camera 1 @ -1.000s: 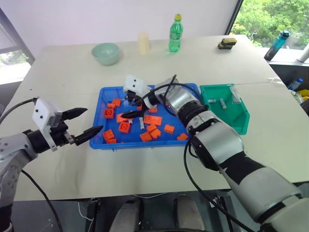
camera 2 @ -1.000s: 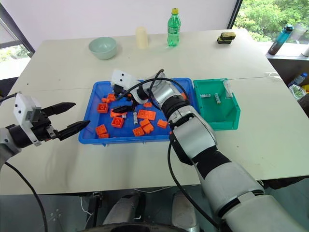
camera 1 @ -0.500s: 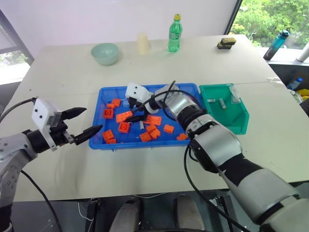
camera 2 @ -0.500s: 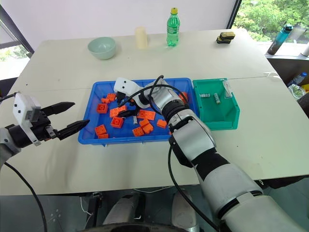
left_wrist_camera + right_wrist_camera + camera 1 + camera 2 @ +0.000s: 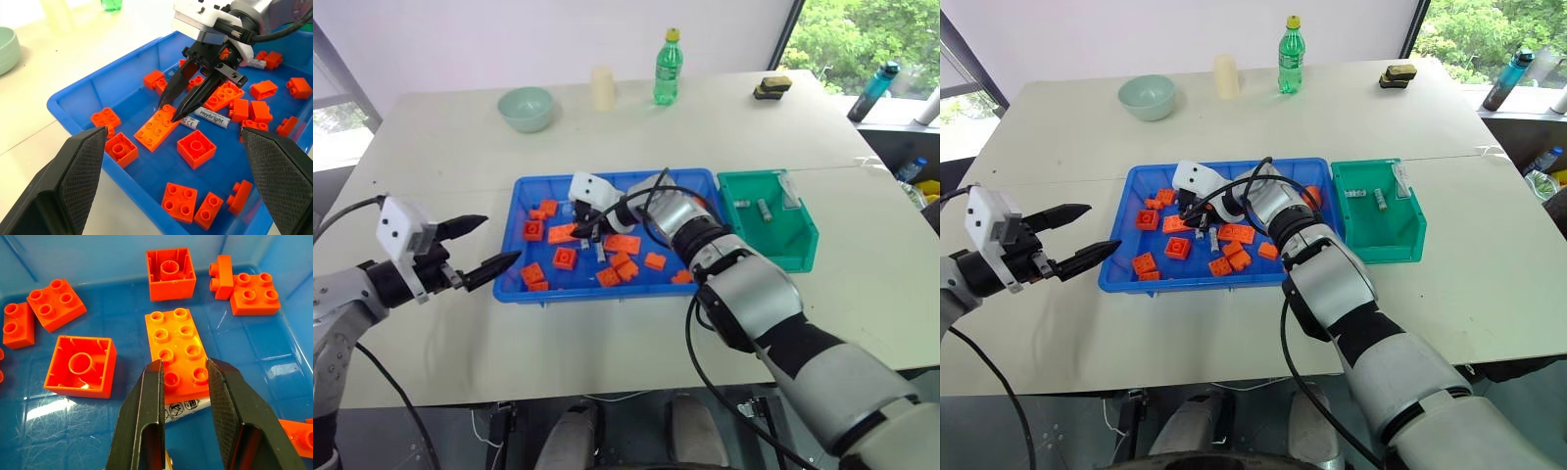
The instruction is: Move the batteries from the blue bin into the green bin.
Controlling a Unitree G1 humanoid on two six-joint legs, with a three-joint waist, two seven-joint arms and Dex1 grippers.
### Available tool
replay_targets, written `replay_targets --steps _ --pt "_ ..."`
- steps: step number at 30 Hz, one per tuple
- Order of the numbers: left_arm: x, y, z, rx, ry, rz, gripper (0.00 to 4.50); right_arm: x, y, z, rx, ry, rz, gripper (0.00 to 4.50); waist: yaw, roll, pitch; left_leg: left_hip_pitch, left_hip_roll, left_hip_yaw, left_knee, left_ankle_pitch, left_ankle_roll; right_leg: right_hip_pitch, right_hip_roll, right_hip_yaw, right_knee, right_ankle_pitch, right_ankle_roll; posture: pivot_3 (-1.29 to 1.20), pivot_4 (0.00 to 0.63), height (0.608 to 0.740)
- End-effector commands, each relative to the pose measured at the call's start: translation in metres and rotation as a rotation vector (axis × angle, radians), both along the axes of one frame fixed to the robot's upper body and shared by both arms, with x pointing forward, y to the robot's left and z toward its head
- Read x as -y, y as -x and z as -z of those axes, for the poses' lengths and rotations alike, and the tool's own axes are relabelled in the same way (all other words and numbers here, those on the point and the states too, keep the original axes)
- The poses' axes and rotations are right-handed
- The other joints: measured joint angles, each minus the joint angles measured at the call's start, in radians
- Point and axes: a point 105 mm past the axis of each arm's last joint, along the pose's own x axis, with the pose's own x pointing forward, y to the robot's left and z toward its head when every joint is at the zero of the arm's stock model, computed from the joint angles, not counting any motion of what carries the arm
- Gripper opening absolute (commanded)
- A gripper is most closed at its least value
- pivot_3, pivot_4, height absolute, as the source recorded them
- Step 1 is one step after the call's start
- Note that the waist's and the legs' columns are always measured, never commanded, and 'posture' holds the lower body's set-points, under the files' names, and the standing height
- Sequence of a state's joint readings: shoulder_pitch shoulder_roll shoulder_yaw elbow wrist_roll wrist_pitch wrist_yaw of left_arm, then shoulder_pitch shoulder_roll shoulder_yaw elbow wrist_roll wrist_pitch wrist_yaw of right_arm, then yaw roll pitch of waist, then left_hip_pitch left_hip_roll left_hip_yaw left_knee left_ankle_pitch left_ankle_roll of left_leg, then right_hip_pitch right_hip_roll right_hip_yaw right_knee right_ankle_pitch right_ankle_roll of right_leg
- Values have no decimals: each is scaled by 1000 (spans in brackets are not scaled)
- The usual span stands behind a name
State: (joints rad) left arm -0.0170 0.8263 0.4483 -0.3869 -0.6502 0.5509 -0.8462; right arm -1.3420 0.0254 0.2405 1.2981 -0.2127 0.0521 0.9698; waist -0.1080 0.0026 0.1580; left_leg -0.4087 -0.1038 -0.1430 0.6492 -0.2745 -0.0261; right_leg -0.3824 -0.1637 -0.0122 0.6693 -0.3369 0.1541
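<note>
Right hand down among the bricks in the blue tray, left hand waiting wide apart beside it.

The right hand [image 5: 180,108] has its two black fingers nearly together, tips at the end of a flat orange eight-stud brick [image 5: 179,350] and over a small silver-grey labelled battery [image 5: 211,118]; whether it grips the battery I cannot tell. Around them, orange bricks scatter the large shallow blue plastic bin [image 5: 539,188]. The left hand [image 5: 485,248] hovers released off the bin's left edge, above the pale worktop [image 5: 440,147]. Just right of the bin, the teal-green plastic bin [image 5: 798,245] holds batteries [image 5: 766,209].
</note>
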Motion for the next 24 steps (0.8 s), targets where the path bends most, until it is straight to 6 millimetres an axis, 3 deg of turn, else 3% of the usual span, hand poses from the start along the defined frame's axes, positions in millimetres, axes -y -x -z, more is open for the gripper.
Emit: replay_targets --steps 1,16,18,21,24 --pt "-1 -1 -12 52 -19 2 4500 -9 0 -14 31 -46 -16 671 0 0 0 0 0 0 0 0 0 0 0 0 0 0 0 0 150 727" --pt "4 -7 -15 61 -23 18 4500 -46 29 -5 -50 -105 -127 671 -22 0 0 0 1 0 -1 0 0 -2 1 0 2 0 0 0 150 727" --pt "5 -7 -16 61 -24 21 4500 -45 27 -4 -34 -102 -117 1759 -23 0 0 0 2 0 -1 0 0 -4 2 2 6 0 0 0 150 727" --pt "5 -7 -16 60 -25 24 4500 -40 21 -9 20 -95 -102 3019 -22 0 0 0 2 0 -1 0 0 -9 3 6 14 0 0 0 150 727" --pt "4 -8 -16 59 -26 25 4500 -36 16 -27 18 -140 -82 3019 -20 0 0 0 1 0 -1 0 0 -9 3 7 13 0 0 0 150 727"
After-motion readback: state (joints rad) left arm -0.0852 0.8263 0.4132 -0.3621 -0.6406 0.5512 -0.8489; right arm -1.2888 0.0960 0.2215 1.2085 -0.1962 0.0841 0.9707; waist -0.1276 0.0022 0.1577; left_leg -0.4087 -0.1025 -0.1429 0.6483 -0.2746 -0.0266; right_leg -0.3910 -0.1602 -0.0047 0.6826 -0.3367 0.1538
